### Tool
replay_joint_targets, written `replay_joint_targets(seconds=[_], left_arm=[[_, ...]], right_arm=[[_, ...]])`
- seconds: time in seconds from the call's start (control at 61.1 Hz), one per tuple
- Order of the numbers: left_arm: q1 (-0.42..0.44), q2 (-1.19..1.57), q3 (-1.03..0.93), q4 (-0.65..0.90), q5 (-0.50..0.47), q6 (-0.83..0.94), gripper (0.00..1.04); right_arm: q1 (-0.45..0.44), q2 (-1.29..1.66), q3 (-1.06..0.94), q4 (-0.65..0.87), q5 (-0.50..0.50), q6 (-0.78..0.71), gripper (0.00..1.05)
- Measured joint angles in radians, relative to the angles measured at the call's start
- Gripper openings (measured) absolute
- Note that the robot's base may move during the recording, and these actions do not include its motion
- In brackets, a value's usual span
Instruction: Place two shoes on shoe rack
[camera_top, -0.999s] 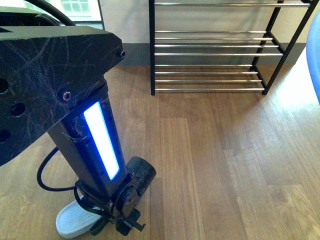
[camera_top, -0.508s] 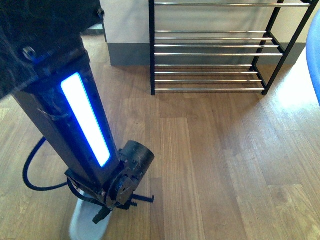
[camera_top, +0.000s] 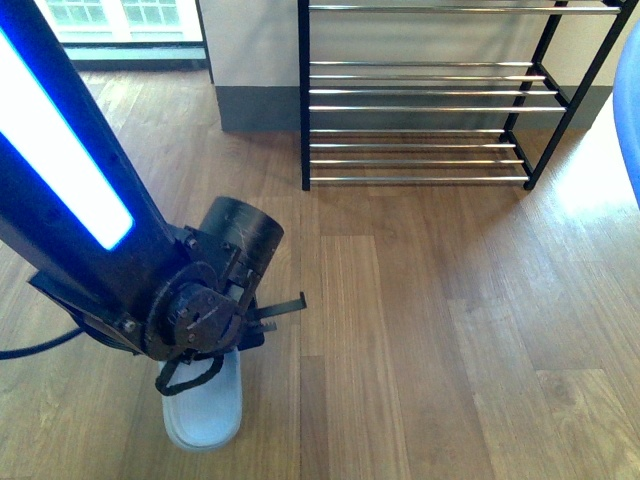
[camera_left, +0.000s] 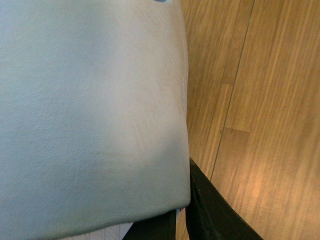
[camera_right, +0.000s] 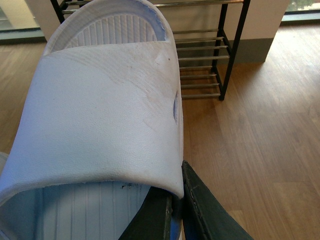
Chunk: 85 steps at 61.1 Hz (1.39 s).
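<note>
The left gripper (camera_left: 181, 222) is clamped on a pale blue slipper (camera_top: 203, 412). In the left wrist view the slipper's smooth strap fills most of the frame. Its side edge runs into the narrow slit between two dark fingers (camera_left: 220, 215), which stand close together on either side of it. From the front, the slipper shows just under the left arm's wrist. One rounded end points toward the camera and the other is hidden behind the wrist housing. It sits over the near left part of the wooden floor (camera_top: 450, 330); I cannot tell whether it touches the boards or hangs just clear of them. The left arm (camera_top: 150, 260), with a lit blue-white strip along it, slants down from the upper left corner.

The right gripper (camera_right: 176, 215) is likewise closed on the other slipper (camera_right: 105, 115). In the right wrist view its broad, faintly scuffed strap lies over the fingers (camera_right: 205, 212), and the strap's side edge is pinched between them. The ribbed footbed shows beyond the strap and again beneath it.

The shoe rack (camera_top: 304, 100), a black frame with shelves of chrome rods, stands at the far edge of the floor against the wall. It is well apart from the pale blue slipper, farther off and to its right. In the right wrist view the rack shows beyond the far end of the other slipper.
</note>
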Motion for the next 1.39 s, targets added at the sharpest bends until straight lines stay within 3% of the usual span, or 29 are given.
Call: replay_joint_targets(seconds=[0.491,0.983,1.392], left_arm=[[0.027,-0.649,-0.347,0.031,-0.138,0.197,0.02],[0.064,-1.350,-0.591,-0.216,-0.192,0.432,0.02],[0.064,-1.406,-0.600,-0.223,-0.191,0.468,0.02]], right_arm=[[0.000,0.000,0.000,0.000,0.000,0.000,0.02],[0.000,0.000,0.000,0.000,0.000,0.000,0.02],[0.000,0.000,0.000,0.000,0.000,0.000,0.02]])
